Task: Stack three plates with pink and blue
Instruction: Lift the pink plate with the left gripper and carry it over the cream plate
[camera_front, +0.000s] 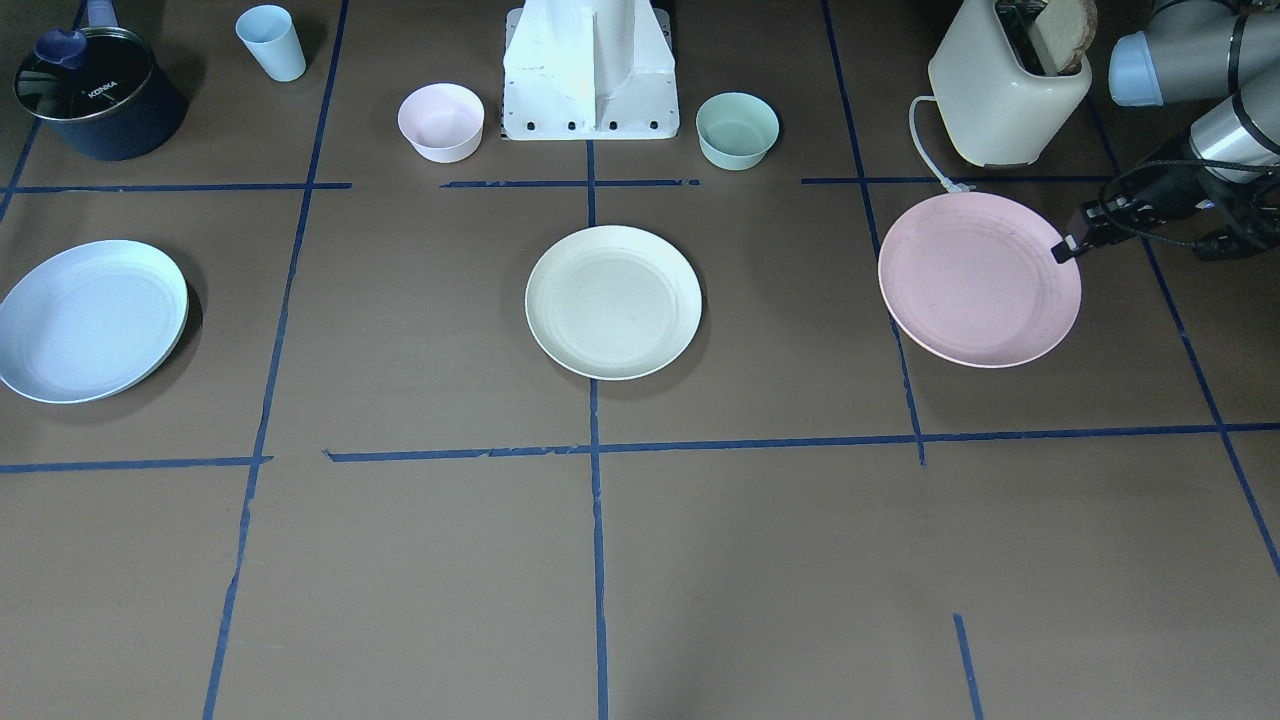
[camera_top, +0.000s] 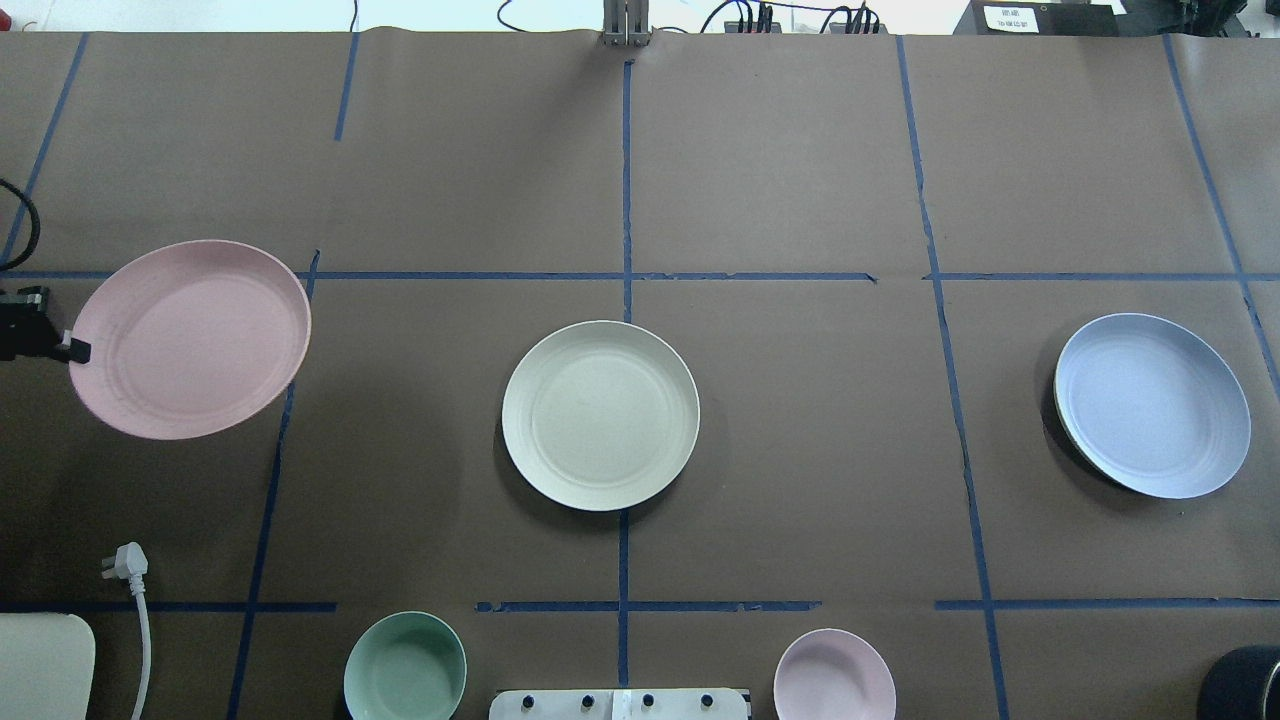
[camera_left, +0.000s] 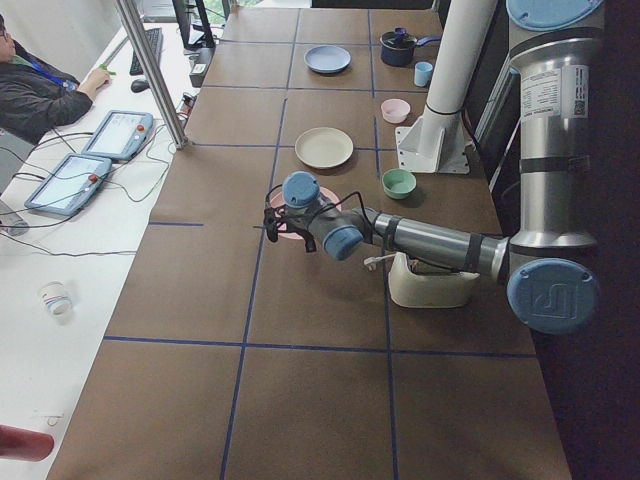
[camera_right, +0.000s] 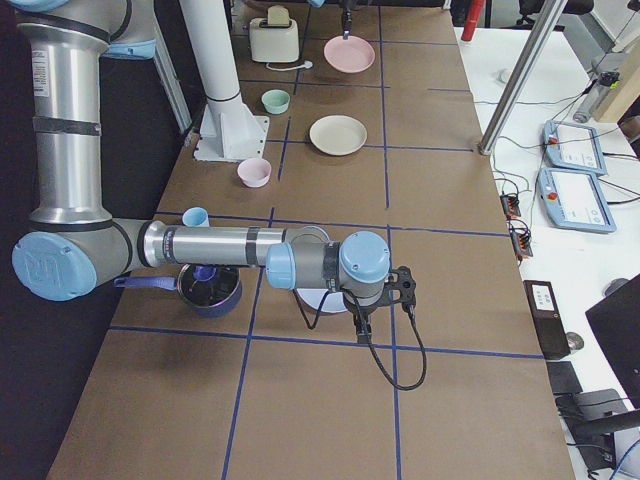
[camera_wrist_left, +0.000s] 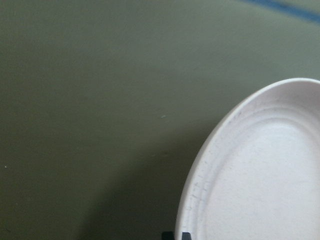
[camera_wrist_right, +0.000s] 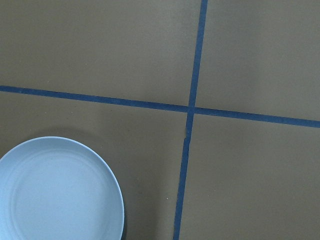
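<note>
The pale pink plate (camera_front: 978, 278) hangs a little above the table, with its shadow on the paper below it. My left gripper (camera_front: 1065, 248) is shut on its rim at the outer edge; this also shows in the overhead view (camera_top: 75, 350), where the plate (camera_top: 190, 338) is at the far left. The left wrist view shows the plate (camera_wrist_left: 260, 175) close up. The cream-white plate (camera_front: 613, 301) lies at the table's middle. The light blue plate (camera_front: 90, 320) lies at the other end and shows in the right wrist view (camera_wrist_right: 55, 192). My right gripper (camera_right: 359, 312) hovers beside it; it is open.
A cream toaster (camera_front: 1010, 85) with bread stands behind the pink plate, and its white plug (camera_top: 125, 560) lies on the table. A small pink bowl (camera_front: 441, 121) and a mint-green bowl (camera_front: 737, 129) flank the robot base (camera_front: 590, 75). A blue cup (camera_front: 272, 42) and a dark pot (camera_front: 95, 95) stand beyond the blue plate.
</note>
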